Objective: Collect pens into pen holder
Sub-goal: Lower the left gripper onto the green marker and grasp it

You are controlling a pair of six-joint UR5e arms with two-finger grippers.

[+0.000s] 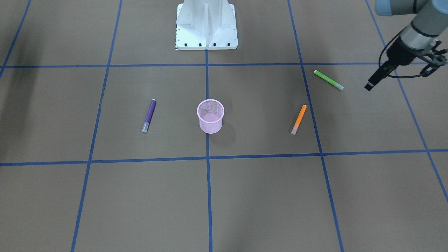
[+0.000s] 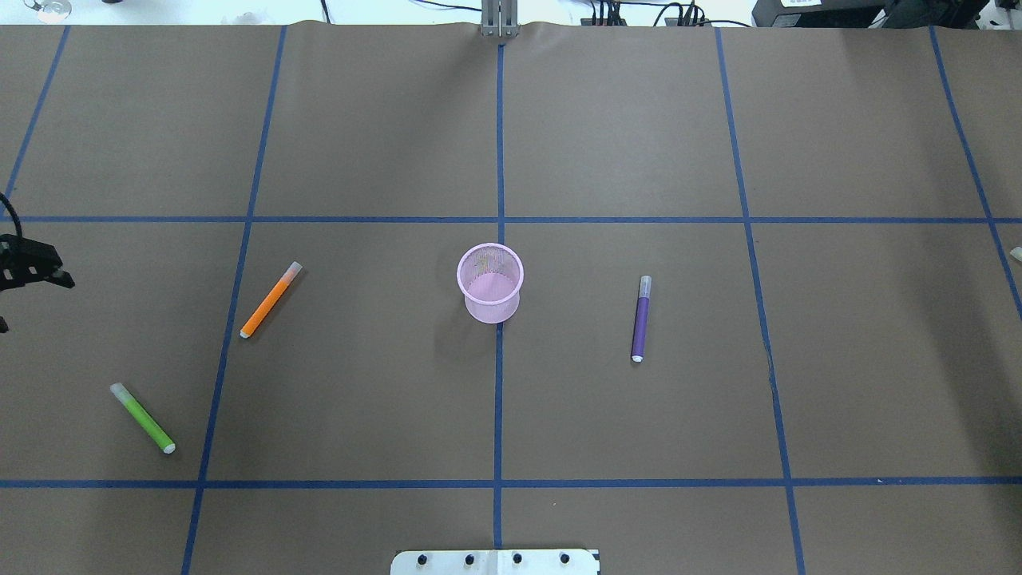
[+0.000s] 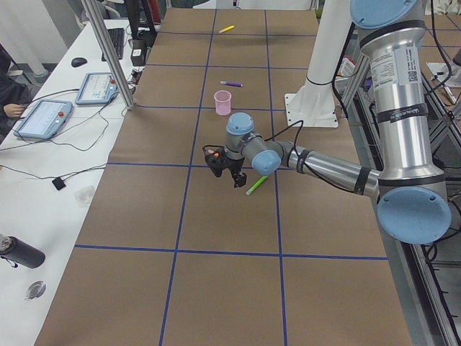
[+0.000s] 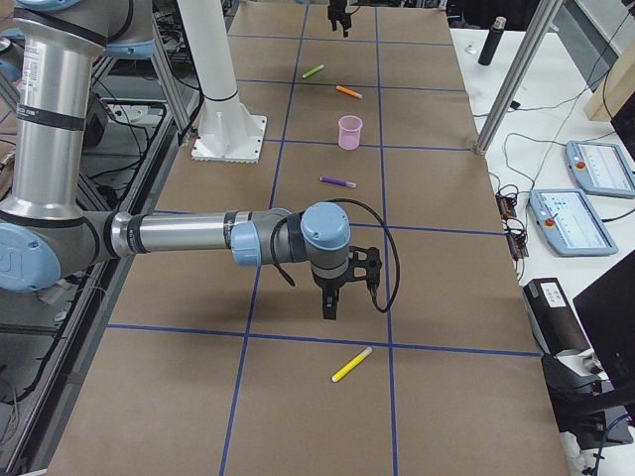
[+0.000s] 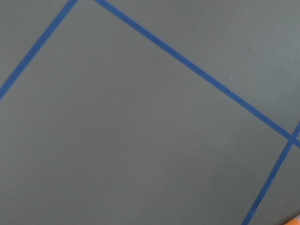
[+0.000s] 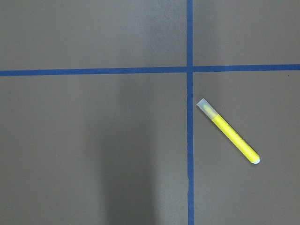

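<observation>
Overhead exterior: with no pen collected yet, a reach to the green pen [image 2: 142,418] at lower left is called for from the left claw [image 2: 64,279], which is wide open.

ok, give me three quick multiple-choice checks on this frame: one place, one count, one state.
1. Pen nearest the left gripper? A purple B orange C green
2. Pens in sight, all cameras together? A two B three C four
3. The holder is: A upright, empty B tipped over C upright, one pen inside

1 C: green lies just beside that gripper, the other two farther off.
2 C: those three plus a yellow one in the right wrist view.
3 A: it stands on its base and only mesh shows inside.
</observation>
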